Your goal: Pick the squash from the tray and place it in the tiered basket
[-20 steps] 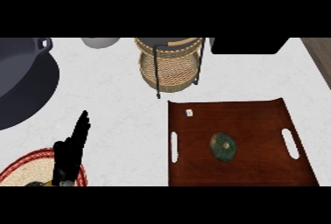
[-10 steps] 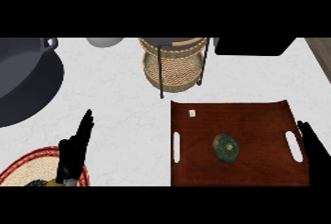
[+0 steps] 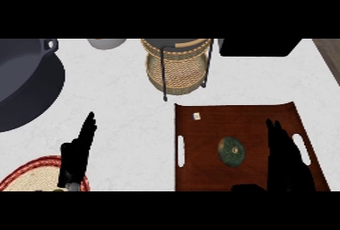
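A dark green squash [image 3: 232, 151] lies near the middle of the brown wooden tray [image 3: 199, 139] at the lower right. The tiered wicker basket [image 3: 178, 67] on its black wire frame stands at the top centre, beyond the tray. My right hand [image 3: 285, 155] is over the tray's right side, just right of the squash and not touching it, its fingers straight and pointing away from me. My left hand [image 3: 76, 155] rests open at the lower left, fingers up.
A large dark pan [image 3: 23, 85] fills the upper left. A red-rimmed woven plate [image 3: 30, 177] lies under the left hand at the bottom left. A grey bowl [image 3: 106, 43] and a black block [image 3: 259, 47] sit along the far edge.
My right hand has come up from the lower right edge over the tray, now beside the squash. The view has shifted slightly; the left hand keeps its pose.
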`<action>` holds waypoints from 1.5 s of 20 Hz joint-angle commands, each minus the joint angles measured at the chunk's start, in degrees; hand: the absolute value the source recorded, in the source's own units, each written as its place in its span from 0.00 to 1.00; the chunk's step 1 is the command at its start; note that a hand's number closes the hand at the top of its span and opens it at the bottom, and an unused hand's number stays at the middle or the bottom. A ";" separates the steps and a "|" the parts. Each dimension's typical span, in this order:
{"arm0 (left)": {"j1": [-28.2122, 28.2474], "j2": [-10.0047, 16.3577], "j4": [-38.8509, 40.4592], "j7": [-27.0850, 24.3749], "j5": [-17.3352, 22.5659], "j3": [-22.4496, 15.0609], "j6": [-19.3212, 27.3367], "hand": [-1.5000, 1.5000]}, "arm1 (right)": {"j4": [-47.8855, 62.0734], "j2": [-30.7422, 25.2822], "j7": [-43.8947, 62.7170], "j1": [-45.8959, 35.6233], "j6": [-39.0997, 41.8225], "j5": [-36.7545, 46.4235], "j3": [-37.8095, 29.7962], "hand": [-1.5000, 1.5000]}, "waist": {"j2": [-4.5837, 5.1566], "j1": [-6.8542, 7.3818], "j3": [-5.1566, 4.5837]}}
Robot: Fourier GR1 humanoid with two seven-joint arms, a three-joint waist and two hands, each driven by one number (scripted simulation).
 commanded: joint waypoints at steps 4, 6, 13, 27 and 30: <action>0.17 -0.19 3.89 -1.46 1.13 2.14 -2.27 0.50 | 4.33 9.13 8.85 -5.87 9.49 0.86 -0.38 0.00 | 0.22 -0.70 -0.49; 1.69 0.07 -0.17 0.43 0.24 1.13 -1.34 0.50 | 7.66 11.72 9.04 -9.27 11.29 0.66 -2.86 0.00 | 0.19 -0.29 -0.47; 1.18 -0.60 1.44 0.37 -0.21 1.28 -1.69 0.50 | 12.52 15.50 9.46 -6.31 16.26 2.02 -3.27 0.00 | 0.24 -0.89 -0.52; 3.05 -1.38 -1.73 1.22 -1.60 1.80 -1.10 0.50 | 17.87 21.03 6.52 -7.13 20.43 2.74 -8.99 0.00 | 0.07 -0.68 -0.41; 6.73 -1.47 -0.48 -2.76 -1.33 1.40 -2.83 0.50 | 18.78 21.07 5.40 -7.49 21.34 1.73 -11.33 0.00 | 0.07 -0.53 -0.44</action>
